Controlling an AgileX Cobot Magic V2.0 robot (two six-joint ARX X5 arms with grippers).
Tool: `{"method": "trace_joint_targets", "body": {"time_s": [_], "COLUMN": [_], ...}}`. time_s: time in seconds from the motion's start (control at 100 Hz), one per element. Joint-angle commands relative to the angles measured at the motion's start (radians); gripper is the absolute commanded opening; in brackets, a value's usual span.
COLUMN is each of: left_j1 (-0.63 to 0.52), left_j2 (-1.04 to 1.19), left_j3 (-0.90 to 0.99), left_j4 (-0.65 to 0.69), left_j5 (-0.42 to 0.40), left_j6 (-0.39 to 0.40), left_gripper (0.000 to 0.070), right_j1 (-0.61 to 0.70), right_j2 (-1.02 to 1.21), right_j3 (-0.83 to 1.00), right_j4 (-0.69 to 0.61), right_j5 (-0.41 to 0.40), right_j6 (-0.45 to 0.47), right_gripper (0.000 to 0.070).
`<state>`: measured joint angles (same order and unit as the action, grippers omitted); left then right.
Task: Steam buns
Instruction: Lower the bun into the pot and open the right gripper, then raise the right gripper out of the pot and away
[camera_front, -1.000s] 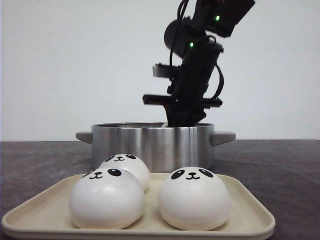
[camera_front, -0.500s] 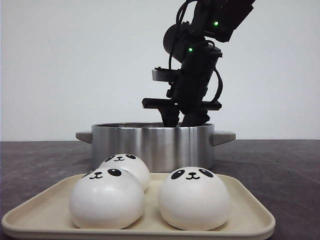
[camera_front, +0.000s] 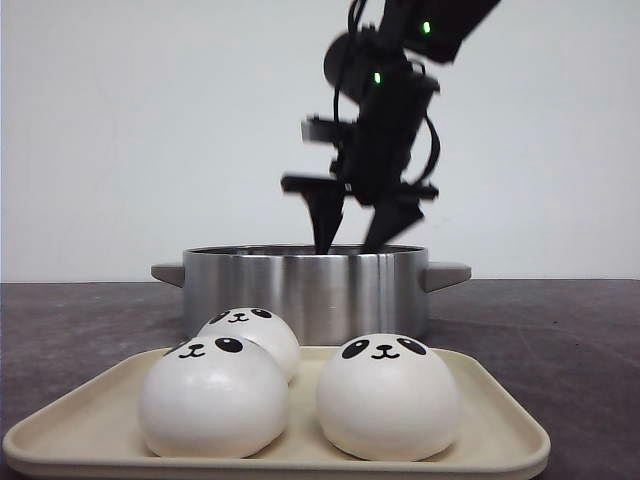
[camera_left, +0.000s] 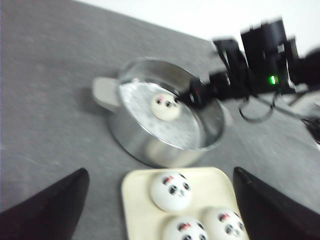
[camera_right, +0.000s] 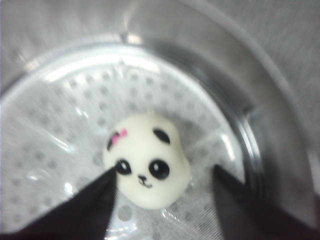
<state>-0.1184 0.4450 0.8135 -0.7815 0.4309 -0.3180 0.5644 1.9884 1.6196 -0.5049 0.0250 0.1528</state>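
Observation:
Three white panda-faced buns sit on a cream tray (camera_front: 100, 415): one at front left (camera_front: 212, 398), one at front right (camera_front: 388, 396), one behind (camera_front: 252, 335). A fourth bun (camera_right: 147, 167) lies on the perforated steamer plate inside the steel pot (camera_front: 305, 285), and shows there in the left wrist view too (camera_left: 165, 106). My right gripper (camera_front: 358, 222) hangs open just above the pot's rim, its fingers apart on either side of that bun without holding it (camera_right: 165, 200). My left gripper (camera_left: 160, 200) is open, high above the tray, with nothing between its fingers.
The pot has two grey side handles (camera_front: 448, 273) and stands behind the tray on a dark grey table (camera_front: 560, 340). A plain white wall rises behind the table.
My right gripper has risen out of the pot and opened, leaving the bun on the steamer plate. The three buns on the tray have not moved.

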Motion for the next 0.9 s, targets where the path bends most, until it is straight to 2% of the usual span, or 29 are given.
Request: {"method": "trace_joint_targets", "body": {"time_s": [0.0, 0.17, 0.31, 0.37, 0.51, 0.73, 0.76, 0.82, 0.89], "left_j1": [-0.002, -0.003, -0.03, -0.053, -0.143, -0.365, -0.393, -0.443, -0.492], "left_j2": [0.012, 0.051, 0.124, 0.167, 0.289, 0.506, 0.534, 0.589, 0.651], "left_j3": [0.016, 0.016, 0.016, 0.016, 0.016, 0.016, 0.016, 0.016, 0.018], "left_j4": [0.009, 0.002, -0.018, -0.008, 0.01, 0.081, 0.1, 0.139, 0.188], "left_j5": [0.038, 0.11, 0.112, 0.106, 0.031, -0.109, -0.122, -0.155, -0.207], "left_j6": [-0.007, 0.034, 0.106, 0.117, 0.12, 0.114, 0.114, 0.101, 0.077], "left_gripper": [0.0556, 0.0555, 0.0556, 0.0556, 0.0556, 0.0568, 0.059, 0.0697, 0.07], "right_j1": [0.029, 0.1, 0.2, 0.255, 0.378, 0.504, 0.51, 0.515, 0.515], "right_j2": [-0.077, -0.304, -0.505, -0.592, -0.755, -0.917, -0.931, -0.955, -0.978], "right_j3": [0.036, 0.036, 0.036, 0.036, 0.036, 0.036, 0.036, 0.036, 0.036], "right_j4": [0.006, -0.023, -0.063, -0.078, -0.12, -0.227, -0.248, -0.291, -0.335], "right_j5": [-0.001, 0.0, 0.011, 0.051, 0.185, 0.373, 0.393, 0.431, 0.465], "right_j6": [-0.008, -0.01, -0.045, -0.054, -0.053, -0.046, -0.04, -0.018, 0.003], "right_gripper": [0.0138, 0.0017, 0.0016, 0.0016, 0.0016, 0.0016, 0.0016, 0.0016, 0.0016]}}
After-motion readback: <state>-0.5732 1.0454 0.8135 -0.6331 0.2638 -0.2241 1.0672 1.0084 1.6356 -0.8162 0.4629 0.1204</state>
